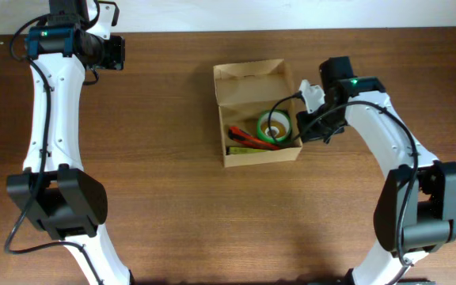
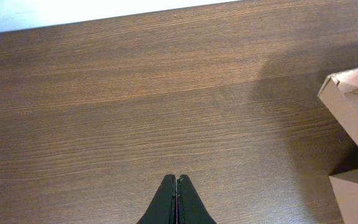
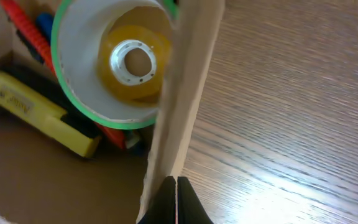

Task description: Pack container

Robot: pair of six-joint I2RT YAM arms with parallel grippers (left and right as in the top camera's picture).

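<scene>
**Box open near the far edge, both grippers closed and empty**

The container (image 1: 260,155) sits on the table (image 1: 172,206) close to its far edge, a little right of the middle. Its flap lid (image 1: 248,75) is folded back towards the far edge, so I can see straight in.

A green-rimmed tape roll (image 3: 82,93) with a white inner face lies against the box's right wall (image 3: 182,87). A smaller yellow roll (image 3: 154,74) with a silvery ring at its centre is nested in the roll's hole. Partly under the green roll are a red tool (image 3: 27,31), something blue (image 3: 45,25) and a yellow block with a black edge (image 3: 36,112). The block may be a marker or a cutter, I cannot tell which.

My right gripper (image 3: 176,186) has its fingers pressed together and carries nothing. It is at the top edge of that right wall, on the outer side, and contact is unclear from the wrist camera. My left gripper (image 2: 177,183) is also pinched closed with nothing in it, over bare wood near the table's far left corner, well apart from the box.
</scene>
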